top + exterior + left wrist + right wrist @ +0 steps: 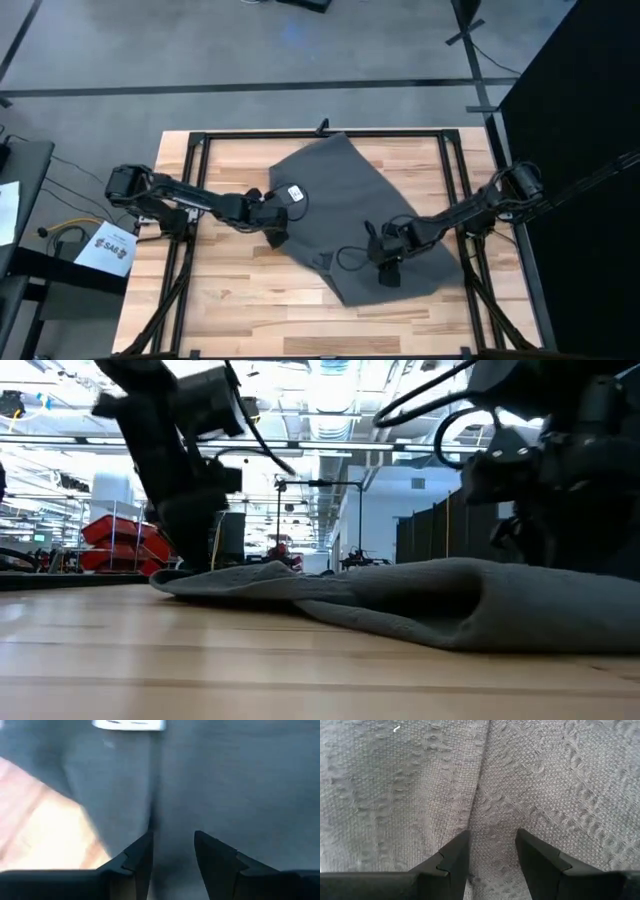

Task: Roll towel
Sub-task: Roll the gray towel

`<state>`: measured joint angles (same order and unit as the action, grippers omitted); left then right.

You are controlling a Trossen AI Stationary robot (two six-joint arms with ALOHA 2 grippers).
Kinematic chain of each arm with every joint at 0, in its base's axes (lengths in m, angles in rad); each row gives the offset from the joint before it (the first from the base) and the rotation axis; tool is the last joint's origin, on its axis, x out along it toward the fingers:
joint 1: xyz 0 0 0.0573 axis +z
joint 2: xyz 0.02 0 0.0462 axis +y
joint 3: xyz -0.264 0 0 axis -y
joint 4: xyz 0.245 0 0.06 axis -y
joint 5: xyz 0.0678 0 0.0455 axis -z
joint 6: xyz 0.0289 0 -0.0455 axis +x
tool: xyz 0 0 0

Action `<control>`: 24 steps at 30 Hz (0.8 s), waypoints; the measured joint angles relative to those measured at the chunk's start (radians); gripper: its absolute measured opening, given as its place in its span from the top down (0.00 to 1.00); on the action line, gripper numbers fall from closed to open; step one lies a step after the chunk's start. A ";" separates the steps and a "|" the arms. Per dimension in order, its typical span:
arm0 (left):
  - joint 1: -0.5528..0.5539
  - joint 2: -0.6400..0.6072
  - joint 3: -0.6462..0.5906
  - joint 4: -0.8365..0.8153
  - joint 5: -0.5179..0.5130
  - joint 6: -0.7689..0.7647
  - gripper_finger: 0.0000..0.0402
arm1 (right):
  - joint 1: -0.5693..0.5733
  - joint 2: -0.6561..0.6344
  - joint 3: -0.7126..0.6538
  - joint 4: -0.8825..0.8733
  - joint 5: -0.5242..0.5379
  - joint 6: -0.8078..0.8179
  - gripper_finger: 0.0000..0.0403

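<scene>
the wooden table [230,310] carried a black metal frame [400,133] around its edges, and the dark grey towel [350,200] lay spread across the middle of it, turned at an angle so its corners pointed toward the table's sides. in the low view the towel [470,605] sat flat on the boards with a soft fold raised along its near edge.

the left arm [190,200] reached in from the table's left side, and the left gripper [275,232] was down at the towel's left edge. its fingers [137,857] stood a little apart with the cloth between them, a crease of towel [225,780] running up from the gap; bare wood [45,830] showed just beside one finger. whether the pads pressed the cloth could not be told.

the right arm [470,208] came in from the right side, and the right gripper [388,268] was lowered onto the towel's lower part, well inside its border. its fingers [540,855] were also parted, tips against the woven surface [395,795], with a ridge of cloth rising from between them.

a small white label [295,192] lay on the towel just ahead of the left gripper, and it showed too [129,724] in the left wrist view, beyond the fingertips.
</scene>
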<state>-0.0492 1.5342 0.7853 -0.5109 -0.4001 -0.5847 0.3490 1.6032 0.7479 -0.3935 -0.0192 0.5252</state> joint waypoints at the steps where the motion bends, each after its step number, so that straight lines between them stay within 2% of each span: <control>1: 0.013 0.015 0.000 -0.008 -0.012 0.006 0.68 | 0.014 0.000 0.000 0.000 -0.010 0.011 0.63; 7: 0.075 0.009 0.000 -0.193 -0.069 -0.036 0.68 | 0.083 0.000 -0.001 -0.003 -0.016 0.105 0.63; 10: 0.079 -0.007 0.000 -0.375 -0.125 -0.161 0.68 | 0.103 0.000 -0.001 -0.005 -0.016 0.137 0.63; 13: 0.068 -0.006 -0.002 -0.482 -0.124 -0.266 0.68 | 0.112 0.001 -0.001 -0.005 -0.009 0.140 0.63; 20: 0.008 -0.024 0.041 -0.438 -0.089 -0.263 0.68 | 0.098 0.001 -0.001 -0.003 0.009 0.096 0.63; 22: 0.002 -0.037 0.067 -0.362 -0.088 -0.213 0.68 | 0.084 0.001 -0.001 0.002 0.010 0.061 0.63; 24: 0.002 -0.049 0.078 -0.170 -0.079 -0.093 0.68 | 0.065 0.001 -0.002 0.006 0.011 0.017 0.63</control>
<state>-0.0475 1.4851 0.8634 -0.6808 -0.4794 -0.6778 0.4143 1.6043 0.7460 -0.3878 -0.0078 0.5417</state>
